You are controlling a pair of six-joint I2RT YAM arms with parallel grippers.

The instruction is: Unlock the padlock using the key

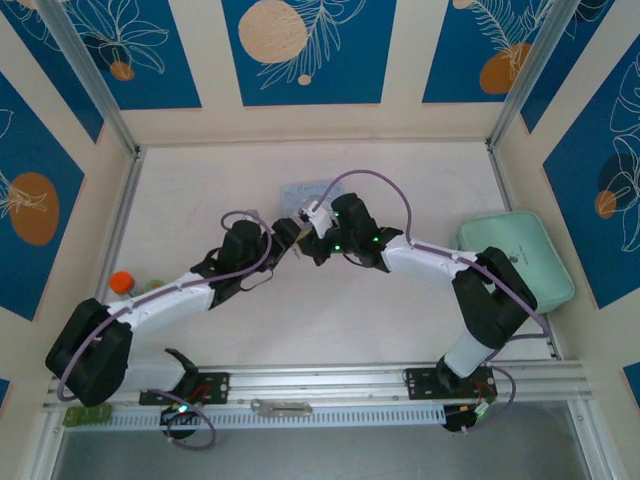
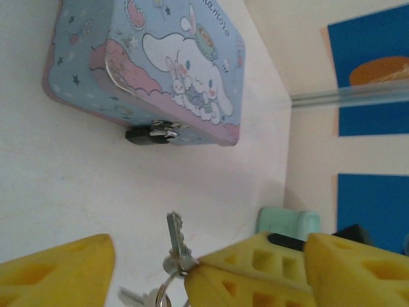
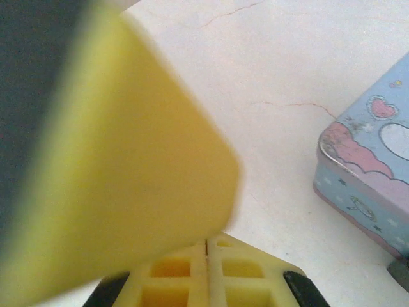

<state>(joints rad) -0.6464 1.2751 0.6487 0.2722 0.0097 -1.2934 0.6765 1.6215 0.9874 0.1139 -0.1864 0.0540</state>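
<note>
Key (image 2: 174,233) of slim pale metal, pinched upright above a white desk (image 2: 77,185)

Seen from above, two white-and-black robot arms reach in from the near edge and meet at the middle of the desk. They meet just in front of a pale blue rectangular tin (image 1: 305,190) printed with a white long-eared cartoon character.

In the left wrist view the tin lies flat. A tiny padlock (image 2: 151,134), with a dark squarish body and a thin silvery shackle, sits against the tin's front wall, touching it. Whether the shackle is latched is too small to tell.

The left fingers (image 2: 57,272) are yellow blocks with square pockets. They stand wide apart, one at each lower corner of that view, gripping nothing. Between them sit the right fingers (image 2: 249,272), closed on the head of the key. The key stands blade up at their tip, off the desk, with a thin wire ring (image 2: 163,291) dangling below it. The blade points towards the padlock, near it but apart.

In the right wrist view the right fingers press flat together, leaving only a seam. One left finger looms large and blurred beside them, and a corner of the tin shows at the right.

A mint-green rounded case (image 1: 515,255) rests at the desk's right edge, well apart from the tin. A small orange-topped object (image 1: 122,283) sits at the left edge. A flat silvery bar (image 1: 280,407) lies on the metal rail between the arm bases.
</note>
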